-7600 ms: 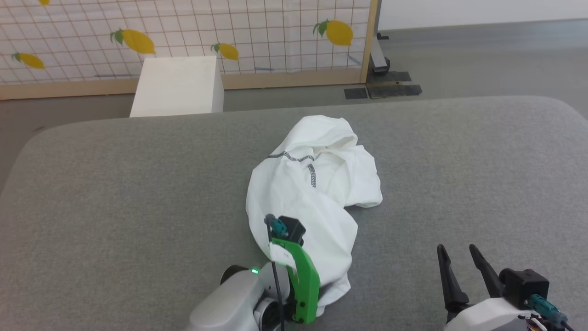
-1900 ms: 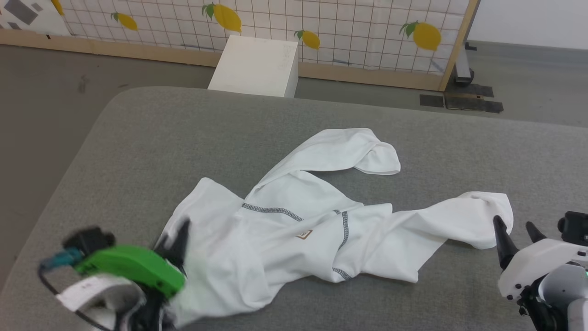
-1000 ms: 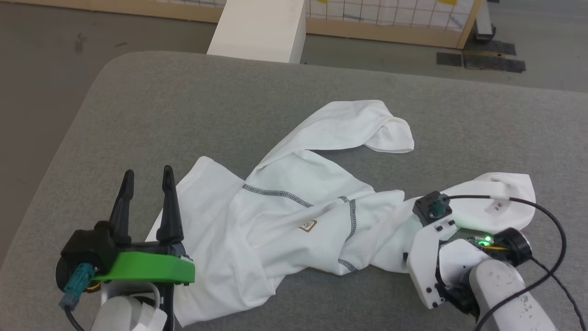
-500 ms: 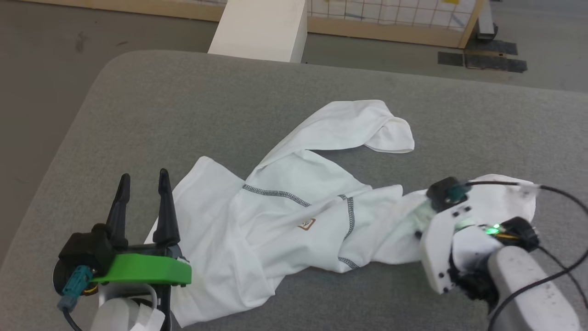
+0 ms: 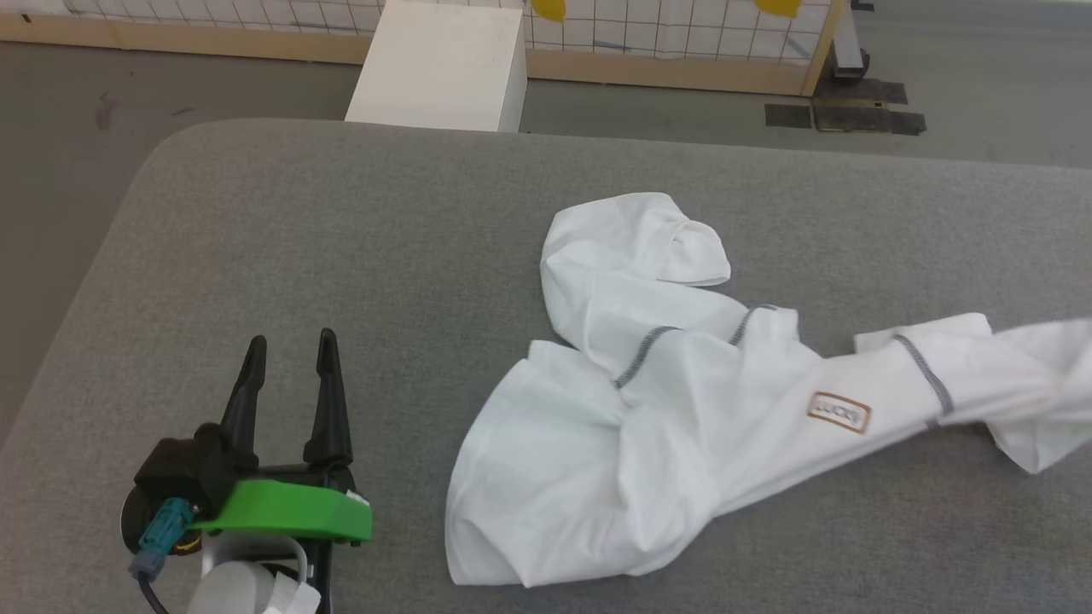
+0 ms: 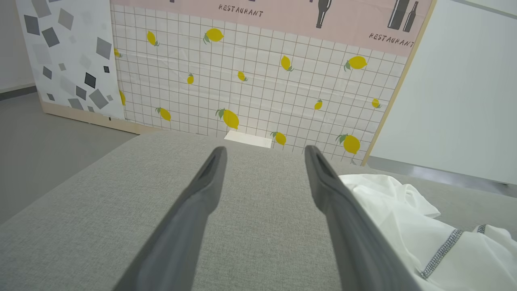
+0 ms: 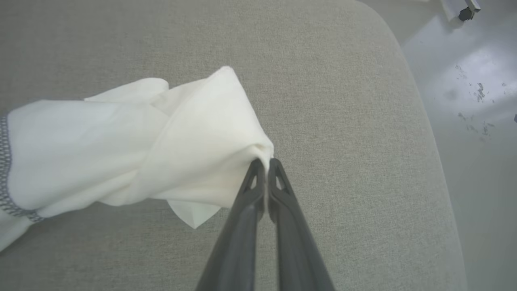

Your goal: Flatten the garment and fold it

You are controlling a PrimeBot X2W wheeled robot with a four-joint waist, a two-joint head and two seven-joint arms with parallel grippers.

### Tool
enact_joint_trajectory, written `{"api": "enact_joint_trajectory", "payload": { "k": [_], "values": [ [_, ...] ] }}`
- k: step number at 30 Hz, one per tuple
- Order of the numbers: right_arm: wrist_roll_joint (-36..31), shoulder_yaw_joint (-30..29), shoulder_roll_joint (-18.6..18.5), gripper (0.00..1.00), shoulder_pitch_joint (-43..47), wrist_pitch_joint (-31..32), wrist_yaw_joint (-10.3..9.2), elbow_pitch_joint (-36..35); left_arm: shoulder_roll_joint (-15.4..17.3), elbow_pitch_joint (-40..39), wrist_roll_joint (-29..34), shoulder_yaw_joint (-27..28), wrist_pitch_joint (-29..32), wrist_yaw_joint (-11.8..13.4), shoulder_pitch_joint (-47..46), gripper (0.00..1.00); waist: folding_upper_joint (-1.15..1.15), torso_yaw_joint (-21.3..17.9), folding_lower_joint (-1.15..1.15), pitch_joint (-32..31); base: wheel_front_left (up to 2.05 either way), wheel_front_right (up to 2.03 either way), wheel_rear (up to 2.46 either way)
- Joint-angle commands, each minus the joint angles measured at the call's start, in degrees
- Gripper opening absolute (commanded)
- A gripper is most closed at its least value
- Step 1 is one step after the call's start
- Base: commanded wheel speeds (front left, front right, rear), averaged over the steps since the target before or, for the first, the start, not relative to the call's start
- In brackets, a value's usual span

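- The garment [image 5: 682, 409] lies crumpled on the grey cushioned surface [image 5: 281, 222], from its middle out towards its right edge.
- Its long axis runs left to right. The broad bunched body sits near the centre, and the cloth narrows into a strip that leaves the head view on the right.
- One rounded lobe [image 5: 636, 243] curls towards the far edge. The brown-bordered patch [image 5: 839, 413] faces up on the narrow part, with dark flecked seams on either side of it.
- The right gripper [image 7: 265, 161] is clenched on a gathered corner of the garment [image 7: 121, 141], its fingers almost meeting, close to the surface's rounded right edge.
- The left gripper [image 5: 291, 339] is at the near left of the surface. Its fingers are spread wide with nothing between them, and they are apart from the cloth.
- In the left wrist view the left gripper [image 6: 265, 149] points at the far edge, with the garment [image 6: 404, 210] just beside its right finger.
- A white box [image 5: 439, 64] stands on the floor beyond the far edge.
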Motion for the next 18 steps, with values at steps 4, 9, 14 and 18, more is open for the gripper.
{"api": "enact_joint_trajectory", "payload": {
  "k": [4,9,14,18],
  "values": [
    [-2.33,-6.26,4.93,0.00,4.72,1.59,-0.11,2.85,-0.34,0.96,0.30,-0.12,-0.27,-0.46,-0.43,1.00,0.55,-0.12,0.00,0.60,0.00,0.00,0.00],
    [-2.66,-8.68,10.41,0.09,6.66,0.57,-0.11,5.33,-0.43,2.74,-0.14,-0.12,-0.27,-0.65,-0.25,1.00,0.55,-1.23,0.00,0.03,0.00,0.00,0.00],
    [1.75,-10.30,13.43,1.00,4.70,-7.88,-0.11,2.19,-0.42,4.68,-1.05,-0.52,0.46,-0.85,-0.65,1.00,0.55,-2.66,0.00,-1.30,0.00,0.00,0.00],
    [6.23,-11.41,15.26,1.00,3.96,-14.27,-0.11,-3.42,-0.50,5.50,-2.20,-1.12,3.32,-0.51,-2.47,1.00,0.55,-3.94,0.00,-2.12,0.00,0.00,0.00]
  ]
}}
